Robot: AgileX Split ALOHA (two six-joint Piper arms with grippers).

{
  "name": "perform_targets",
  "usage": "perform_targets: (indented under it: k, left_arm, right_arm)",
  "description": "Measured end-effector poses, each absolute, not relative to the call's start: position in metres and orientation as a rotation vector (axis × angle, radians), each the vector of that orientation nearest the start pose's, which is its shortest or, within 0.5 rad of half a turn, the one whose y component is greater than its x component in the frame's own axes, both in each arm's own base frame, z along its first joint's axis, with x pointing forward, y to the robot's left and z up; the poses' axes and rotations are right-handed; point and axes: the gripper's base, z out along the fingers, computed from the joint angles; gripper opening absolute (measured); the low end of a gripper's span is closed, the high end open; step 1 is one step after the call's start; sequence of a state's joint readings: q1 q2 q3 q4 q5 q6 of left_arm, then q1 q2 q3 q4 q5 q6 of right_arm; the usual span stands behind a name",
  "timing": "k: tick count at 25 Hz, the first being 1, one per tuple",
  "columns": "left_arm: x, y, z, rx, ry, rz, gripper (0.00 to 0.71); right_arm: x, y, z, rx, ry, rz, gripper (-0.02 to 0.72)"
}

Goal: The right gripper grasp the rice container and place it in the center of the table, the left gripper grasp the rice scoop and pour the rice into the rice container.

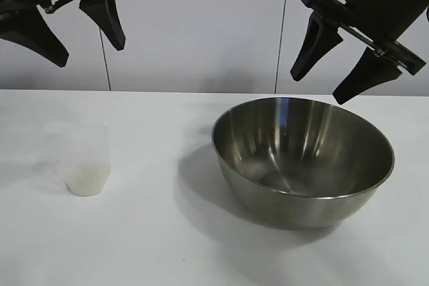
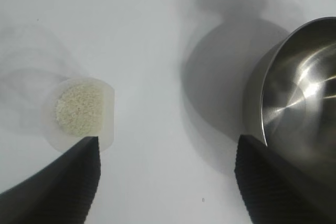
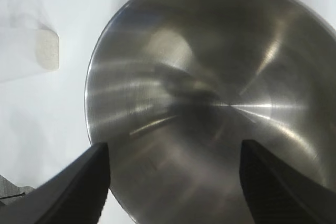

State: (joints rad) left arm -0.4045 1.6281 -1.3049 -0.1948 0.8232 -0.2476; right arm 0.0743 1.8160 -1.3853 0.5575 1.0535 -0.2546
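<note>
The rice container [image 1: 301, 145], a wide shiny steel bowl, stands empty on the white table [image 1: 167, 246], right of centre. The rice scoop [image 1: 88, 162], a small translucent cup, stands upright at the left with rice [image 2: 79, 107] in its bottom. My left gripper [image 1: 90, 56] hangs open high above the scoop, holding nothing; its wrist view shows the scoop [image 2: 81, 111] by one finger and the bowl [image 2: 299, 93] by the other. My right gripper [image 1: 316, 90] hangs open just above the bowl's far rim, apart from it. Its wrist view looks down into the bowl [image 3: 210, 93].
A pale wall panel [image 1: 201, 25] rises behind the table's far edge. Bare tabletop [image 2: 157, 77] lies between the scoop and the bowl and in front of both.
</note>
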Motion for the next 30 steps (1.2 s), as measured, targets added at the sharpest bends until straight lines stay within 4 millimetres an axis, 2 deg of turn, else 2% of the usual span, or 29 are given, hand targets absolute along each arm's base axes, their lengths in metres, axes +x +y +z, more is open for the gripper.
perform_targets:
  k: [7, 10, 16, 20, 24, 30]
  left_arm:
    - [0.315, -0.149, 0.287, 0.083, 2.677, -0.450, 0.522]
    - [0.315, -0.149, 0.287, 0.083, 2.677, -0.450, 0.522]
    - [0.315, -0.149, 0.287, 0.083, 2.677, -0.450, 0.522]
    - [0.315, -0.149, 0.287, 0.083, 2.677, -0.450, 0.522]
    - [0.315, -0.149, 0.287, 0.083, 2.677, -0.450, 0.522]
    - [0.315, -0.149, 0.287, 0.083, 2.677, -0.450, 0.522]
  right_arm:
    - [0.365, 0.069, 0.245, -0.128, 2.839, 0.712, 0.484]
    - [0.366, 0.069, 0.247, -0.140, 2.837, 0.702, 0.460]
    - [0.364, 0.056, 0.264, -0.352, 2.892, 0.473, 0.451]
    - [0.360, 0.038, 0.270, -0.333, 2.938, 0.338, 0.451]
    - [0.360, 0.030, 0.259, -0.304, 2.986, 0.295, 0.450]
    - [0.365, 0.030, 0.223, -0.266, 3.005, 0.289, 0.450]
